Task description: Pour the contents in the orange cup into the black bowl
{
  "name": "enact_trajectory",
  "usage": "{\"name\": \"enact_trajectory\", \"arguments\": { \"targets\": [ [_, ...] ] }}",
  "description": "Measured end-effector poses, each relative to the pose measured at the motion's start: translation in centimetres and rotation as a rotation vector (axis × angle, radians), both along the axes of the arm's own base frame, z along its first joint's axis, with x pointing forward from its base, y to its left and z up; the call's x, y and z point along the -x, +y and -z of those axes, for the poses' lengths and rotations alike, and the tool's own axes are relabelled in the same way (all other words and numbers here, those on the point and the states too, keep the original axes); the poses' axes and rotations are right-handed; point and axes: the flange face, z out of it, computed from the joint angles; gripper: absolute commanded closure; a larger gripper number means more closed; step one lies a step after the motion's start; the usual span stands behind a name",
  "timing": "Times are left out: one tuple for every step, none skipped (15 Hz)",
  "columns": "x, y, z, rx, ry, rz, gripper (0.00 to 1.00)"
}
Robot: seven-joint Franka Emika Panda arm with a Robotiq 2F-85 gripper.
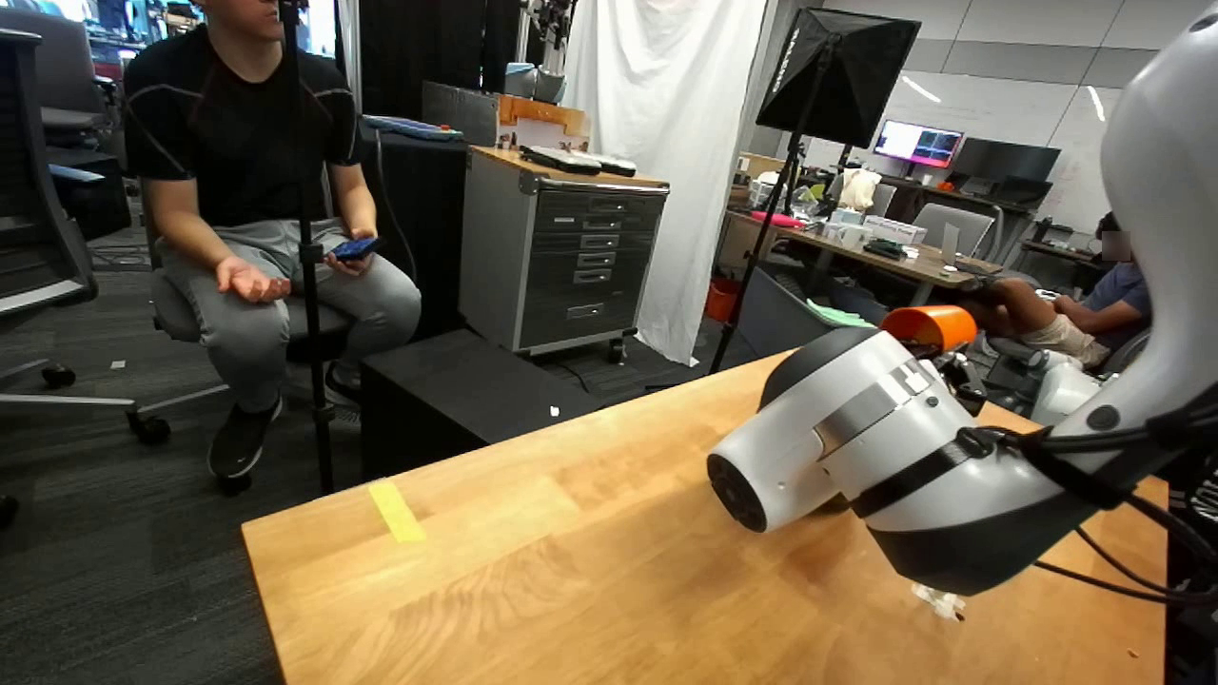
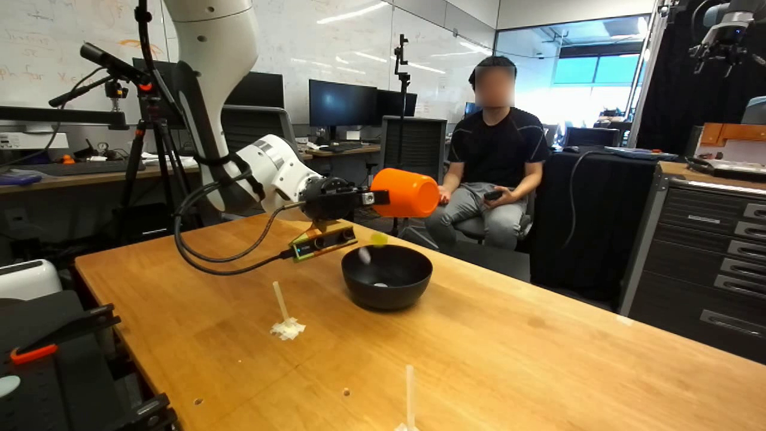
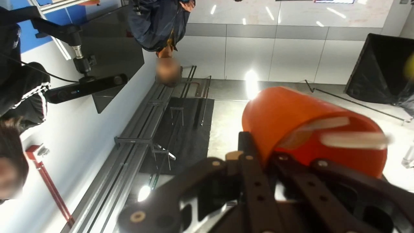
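My gripper (image 2: 378,197) is shut on the wall of the orange cup (image 2: 410,194), which also shows in the wrist view (image 3: 278,110) and in an exterior view (image 1: 937,326). The cup is tipped onto its side above the black bowl (image 2: 389,294). The bowl stands on the table; in an exterior view my arm hides it. Blurred contents (image 2: 365,255), one whitish and one yellow-green, are in the air between cup and bowl. A pale piece lies in the bowl. In the wrist view, blurred pale pieces (image 3: 354,140) show at the cup's mouth. The fingers (image 3: 258,152) grip its rim side.
Thin pale sticks (image 2: 281,302) stand upright on the wooden table (image 2: 508,335), one near the front edge (image 2: 410,395). Yellow tape (image 1: 395,511) marks the table. A loose cable (image 2: 221,263) hangs from my arm. A seated person (image 2: 497,143) is beyond the table.
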Motion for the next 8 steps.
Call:
{"name": "enact_trajectory", "arguments": {
  "targets": [
    [-0.1,-0.1,0.1,0.007,-0.002,0.006,0.99],
    [-0.2,-0.1,0.2,0.016,-0.003,0.012,0.99],
    [-0.3,-0.2,0.4,0.023,-0.003,0.018,0.99],
    [-0.4,-0.3,0.6,0.030,-0.004,0.023,0.99],
    [-0.5,-0.3,0.8,0.035,-0.004,0.027,0.99],
    [-0.5,-0.4,1.0,0.040,-0.004,0.031,0.99],
    [-0.6,-0.4,1.1,0.047,-0.004,0.035,0.99],
    [-0.7,-0.4,1.2,0.052,-0.005,0.039,0.99]
  ]
}}
